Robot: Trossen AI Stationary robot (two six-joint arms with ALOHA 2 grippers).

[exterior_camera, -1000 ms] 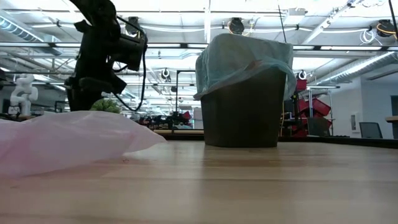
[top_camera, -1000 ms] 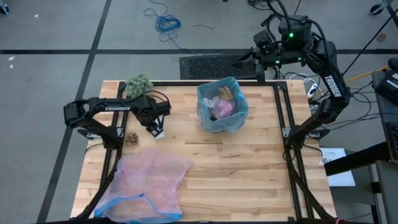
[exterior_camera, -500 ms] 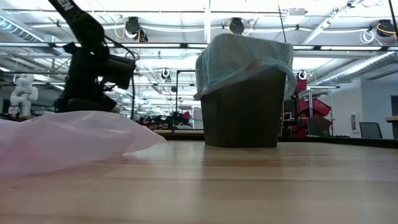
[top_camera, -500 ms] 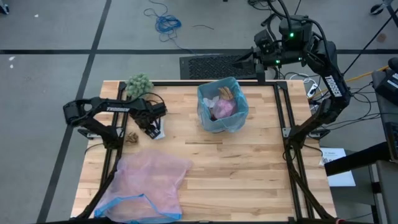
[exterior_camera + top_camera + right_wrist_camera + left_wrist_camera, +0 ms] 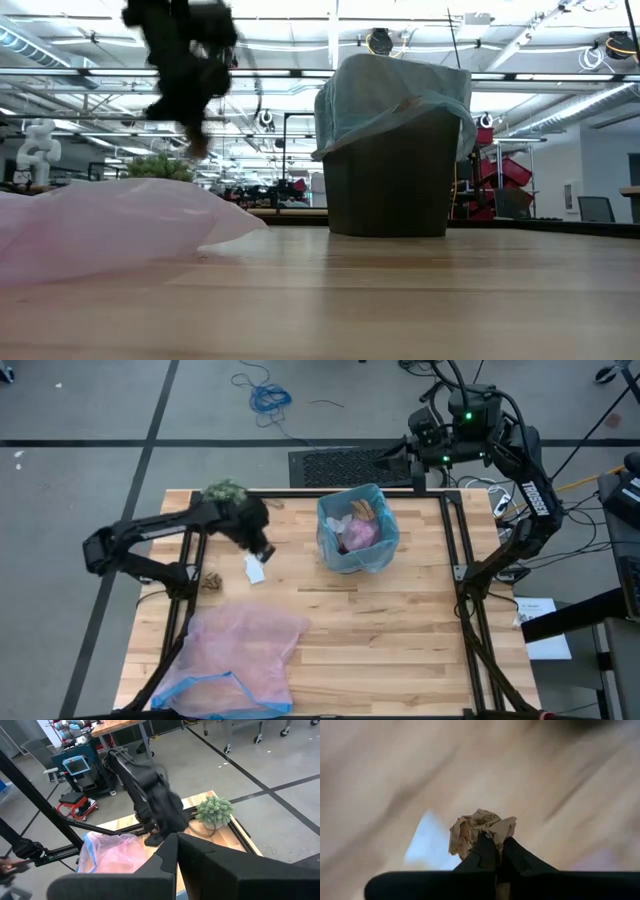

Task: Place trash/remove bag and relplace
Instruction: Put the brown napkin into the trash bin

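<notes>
A crumpled brown scrap (image 5: 481,831) was pinched only by its edge between the closed fingers of the left gripper (image 5: 496,851), raised near the worktop's far left corner, so it could be dropped into the blue-lined bin (image 5: 357,530), while the right gripper (image 5: 176,845) was parked shut beyond the far right corner.

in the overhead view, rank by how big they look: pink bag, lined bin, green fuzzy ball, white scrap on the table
1. pink bag
2. lined bin
3. green fuzzy ball, partly hidden by the left arm, so its place is less sure
4. white scrap
</notes>
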